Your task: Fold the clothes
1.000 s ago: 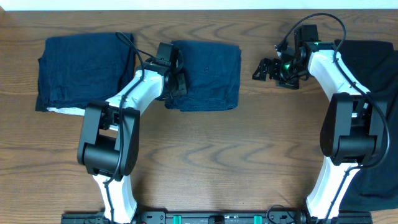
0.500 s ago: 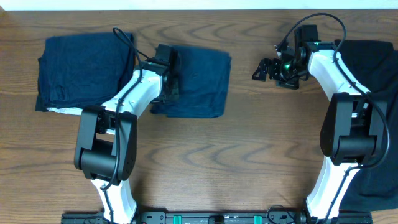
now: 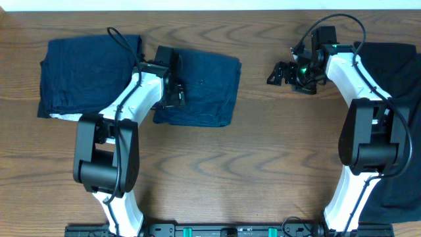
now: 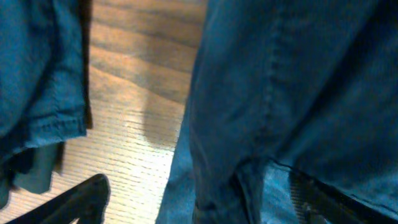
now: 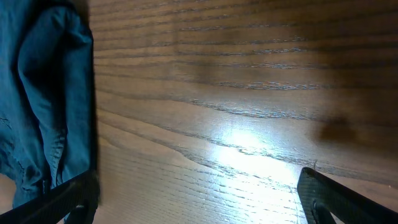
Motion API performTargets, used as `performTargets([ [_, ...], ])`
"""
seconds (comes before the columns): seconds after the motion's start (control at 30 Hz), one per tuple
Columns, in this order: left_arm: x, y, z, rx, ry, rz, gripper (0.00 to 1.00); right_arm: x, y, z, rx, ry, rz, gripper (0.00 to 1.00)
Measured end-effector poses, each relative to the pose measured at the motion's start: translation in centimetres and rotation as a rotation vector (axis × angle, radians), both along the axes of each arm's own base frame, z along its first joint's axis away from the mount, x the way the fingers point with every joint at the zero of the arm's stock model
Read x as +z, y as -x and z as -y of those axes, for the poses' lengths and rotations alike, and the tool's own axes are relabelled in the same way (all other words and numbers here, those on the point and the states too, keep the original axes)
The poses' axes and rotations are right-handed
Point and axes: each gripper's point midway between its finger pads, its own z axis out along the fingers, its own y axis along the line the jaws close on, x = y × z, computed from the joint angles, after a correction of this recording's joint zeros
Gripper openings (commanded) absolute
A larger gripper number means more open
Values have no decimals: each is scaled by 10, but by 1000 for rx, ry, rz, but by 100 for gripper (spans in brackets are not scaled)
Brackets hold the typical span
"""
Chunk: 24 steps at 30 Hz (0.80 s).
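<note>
The left claw, wide open over the left edge of the folded jeans, may catch their hem when it rises and undo the fold, while the right claw, wide and empty, hovers right of the jeans, black cloth farther right.

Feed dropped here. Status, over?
Left gripper open, left edge of middle navy garment. Right gripper open above table. Black garment waits far right. Nothing blocking.
</note>
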Motion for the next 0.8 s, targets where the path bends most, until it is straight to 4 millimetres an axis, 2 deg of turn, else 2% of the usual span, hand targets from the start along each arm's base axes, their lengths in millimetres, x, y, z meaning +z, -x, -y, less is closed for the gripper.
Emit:
performTargets([
  [0.23, 3, 2, 27, -14, 213, -22, 98, 0, 0, 0, 0, 0, 0, 99],
  [0.53, 6, -11, 31, -5, 319, 20, 98, 0, 0, 0, 0, 0, 0, 99],
  [0.63, 1, -12, 34, -7, 328, 12, 98, 0, 0, 0, 0, 0, 0, 99],
  [0.8, -22, -12, 34, -1, 326, -28, 98, 0, 0, 0, 0, 0, 0, 99],
])
